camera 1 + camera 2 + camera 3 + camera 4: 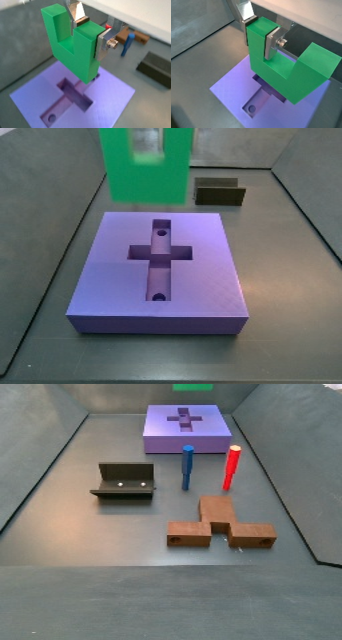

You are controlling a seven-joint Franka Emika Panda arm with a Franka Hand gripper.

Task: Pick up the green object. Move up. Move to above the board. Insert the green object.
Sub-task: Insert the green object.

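Observation:
My gripper (89, 32) is shut on one prong of the green object (72, 52), a bright green U-shaped block, with a silver finger plate on each side of the prong. It also shows in a wrist view (284, 72), where the gripper (260, 34) clamps the same prong. The block hangs in the air above the board (113, 100), a purple slab with a cross-shaped recess (261, 90) and round holes. In a side view the green object (144, 173) hovers over the far end of the board (201, 268). The gripper itself is out of frame in both side views.
A dark fixture (123, 481) stands in front of the board (160, 429). A blue peg (187, 467) and a red peg (233, 467) stand upright beside it. A brown T-shaped block (221, 524) lies nearer the front. Grey walls enclose the floor.

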